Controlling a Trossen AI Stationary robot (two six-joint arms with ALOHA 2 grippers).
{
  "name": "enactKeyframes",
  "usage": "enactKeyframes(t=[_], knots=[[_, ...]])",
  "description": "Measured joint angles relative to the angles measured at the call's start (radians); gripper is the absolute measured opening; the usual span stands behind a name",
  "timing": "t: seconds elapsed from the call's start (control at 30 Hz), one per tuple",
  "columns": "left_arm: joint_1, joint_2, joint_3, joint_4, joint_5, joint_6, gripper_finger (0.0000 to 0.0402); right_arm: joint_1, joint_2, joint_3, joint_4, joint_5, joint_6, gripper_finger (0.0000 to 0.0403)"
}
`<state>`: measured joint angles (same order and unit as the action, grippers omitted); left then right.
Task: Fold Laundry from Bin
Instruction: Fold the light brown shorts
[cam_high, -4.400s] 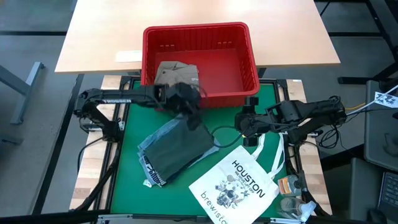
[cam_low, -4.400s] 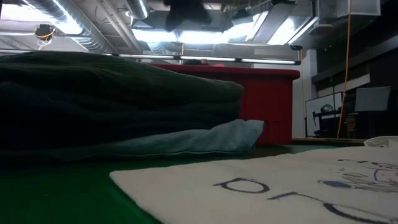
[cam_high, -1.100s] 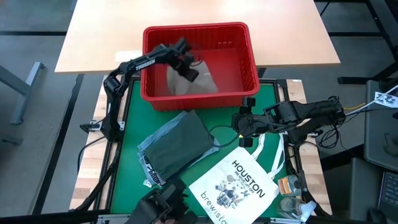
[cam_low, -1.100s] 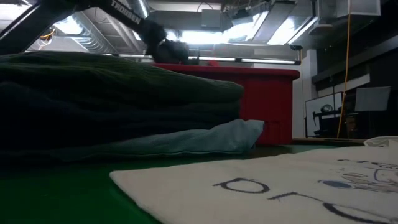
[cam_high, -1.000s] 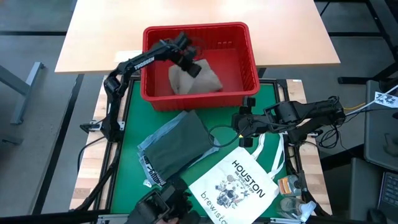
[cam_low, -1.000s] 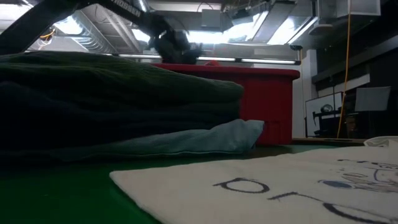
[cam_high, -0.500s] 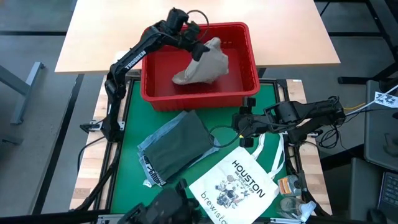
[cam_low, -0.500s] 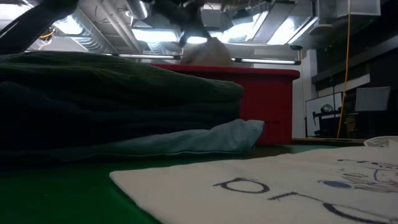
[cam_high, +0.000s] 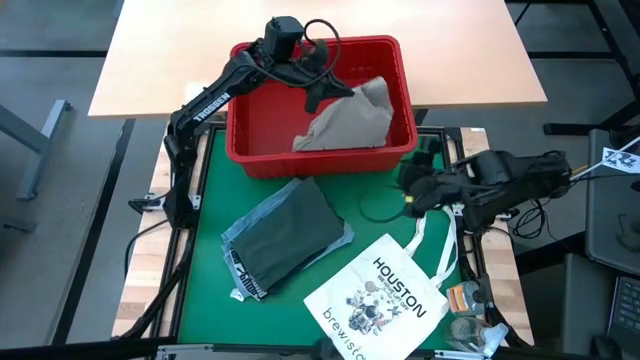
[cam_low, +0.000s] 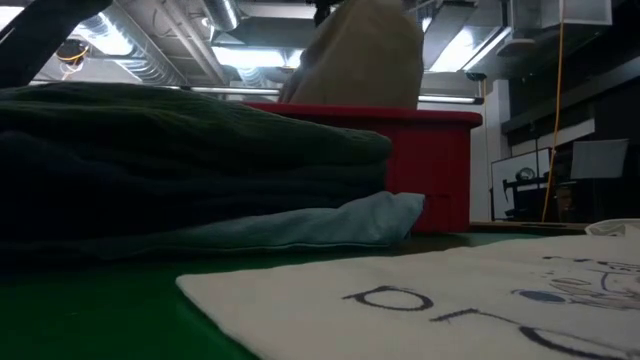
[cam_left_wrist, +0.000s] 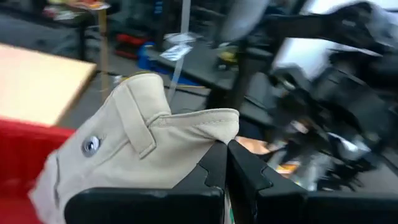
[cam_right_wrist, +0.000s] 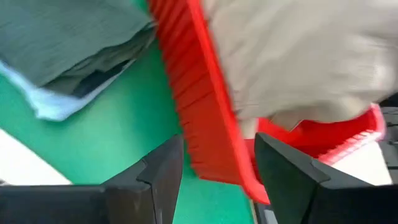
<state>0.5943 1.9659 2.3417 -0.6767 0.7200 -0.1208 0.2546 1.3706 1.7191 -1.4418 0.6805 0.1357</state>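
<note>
Garment (cam_high: 345, 118), khaki, hanging above bin (cam_high: 322, 160), clamped in left tool (cam_high: 318, 97). Right tool (cam_high: 413, 187) nearer surface, fingers apart, empty.

My left arm (cam_high: 207, 95) carries white lettering, "TROSSEN". At five o'clock on the table, the white tote bag (cam_high: 385, 298) reads "HOUSTON" and, below it, "brewist", cut off.

**Around the edges of the work**

A white tote bag (cam_high: 385, 296) printed "HOUSTON" lies flat on the green mat (cam_high: 205, 215). Beyond it stands a light wooden worktop (cam_high: 160, 50). Ceiling ducts (cam_low: 150, 45) run overhead.
</note>
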Motion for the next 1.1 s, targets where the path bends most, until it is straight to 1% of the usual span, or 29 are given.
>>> enactKeyframes(t=[0.33,0.47,0.63,0.8,0.97,1.1], knots=[[-0.104,0.0,0.0,0.072,0.187,0.003,0.0,0.0,-0.141,0.0,0.0,0.14,0.056,0.02],[-0.153,0.0,0.0,0.067,0.191,0.005,0.0,0.0,-0.186,0.0,0.0,0.165,0.076,0.02],[-0.219,-0.001,0.0,0.065,0.175,0.068,0.0,0.0,-0.226,0.0,0.032,0.165,0.107,0.02],[-0.271,-0.001,0.0,0.063,0.129,0.105,0.0,0.0,-0.232,0.0,0.147,0.115,0.097,0.02],[-0.307,-0.001,0.0,0.06,0.082,0.129,0.0,0.0,-0.212,0.0,0.22,-0.014,0.031,0.02],[-0.327,-0.001,0.0,0.06,0.076,0.131,0.0,0.0,-0.188,0.0,0.238,-0.029,0.01,0.02]])
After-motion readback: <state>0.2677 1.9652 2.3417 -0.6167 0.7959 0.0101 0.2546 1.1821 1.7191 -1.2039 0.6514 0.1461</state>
